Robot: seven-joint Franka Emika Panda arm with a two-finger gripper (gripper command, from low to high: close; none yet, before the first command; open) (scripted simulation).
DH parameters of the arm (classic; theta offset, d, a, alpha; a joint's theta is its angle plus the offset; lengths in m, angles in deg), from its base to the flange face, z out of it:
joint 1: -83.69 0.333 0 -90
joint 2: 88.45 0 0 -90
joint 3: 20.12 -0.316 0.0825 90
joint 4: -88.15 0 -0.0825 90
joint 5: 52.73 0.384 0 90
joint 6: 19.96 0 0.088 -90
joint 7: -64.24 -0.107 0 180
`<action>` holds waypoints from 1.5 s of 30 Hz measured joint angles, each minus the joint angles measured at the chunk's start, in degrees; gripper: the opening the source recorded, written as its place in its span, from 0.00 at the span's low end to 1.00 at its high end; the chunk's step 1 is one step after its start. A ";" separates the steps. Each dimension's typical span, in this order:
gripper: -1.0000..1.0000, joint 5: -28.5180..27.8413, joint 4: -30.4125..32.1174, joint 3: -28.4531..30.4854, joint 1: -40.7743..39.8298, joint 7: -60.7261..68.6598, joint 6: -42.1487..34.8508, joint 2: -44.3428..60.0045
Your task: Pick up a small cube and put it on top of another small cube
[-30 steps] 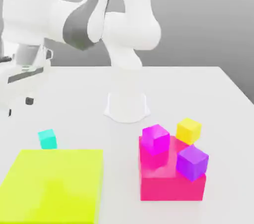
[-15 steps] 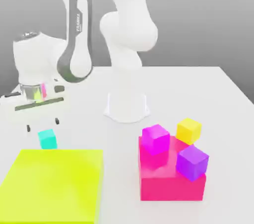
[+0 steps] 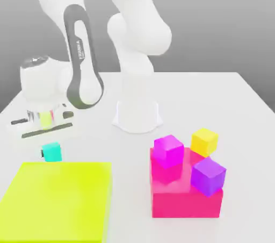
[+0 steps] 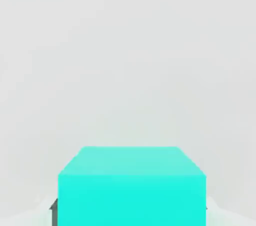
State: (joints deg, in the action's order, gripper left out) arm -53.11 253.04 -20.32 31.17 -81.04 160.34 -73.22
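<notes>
One small teal cube (image 3: 52, 151) is sitting on the white table (image 3: 236, 107), just beyond the far edge of the big yellow-green slab (image 3: 59, 201), and the gripper (image 3: 48, 148) is now closing on it. A second ago the hand was hanging high and off toward the exterior view's left with its jaws wide apart; half a second ago it was poised directly over the cube. It has since come down around the block and its jaws have drawn in almost fully, so the cube is reading as gripped between them, still resting on the table. In the hand view the teal cube (image 4: 131, 185) is looming large and close beneath the camera.

That shift is marking the end of the reach and the start of the carry, by the look of it: the lift is yet to come. The destination, the small violet-purple cube (image 3: 208, 176), is standing well away from the slab toward the exterior view's right, perched on the near corner of the large pink block (image 3: 185, 201), with a magenta cube (image 3: 168, 150) and a yellow cube (image 3: 204, 141) as close neighbours. The placement will probably be calling for care around those two.

Dark lettering is running along the arm's grey forearm panel (image 3: 80, 56); it cannot be read here.
</notes>
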 joint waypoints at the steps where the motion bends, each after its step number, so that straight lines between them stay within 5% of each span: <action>1: 0.00 0.06 0.03 -0.10 -0.05 -0.04 -0.36 -0.43; 15: 0.00 0.94 2.84 -2.10 -1.54 0.30 -13.94 -16.86; 23: 0.00 3.58 -5.15 -14.82 12.27 -12.59 -26.71 -23.13; 28: 0.00 7.67 -10.62 -25.82 20.19 -19.80 -34.47 -26.14; 36: 0.00 24.73 -18.19 -62.01 10.04 -20.72 -45.59 -35.15; 45: 0.00 27.10 -17.26 -83.67 -7.37 -20.72 -37.78 -31.57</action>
State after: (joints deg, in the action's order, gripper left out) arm -26.02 235.78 -103.99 23.80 -101.76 122.56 -104.79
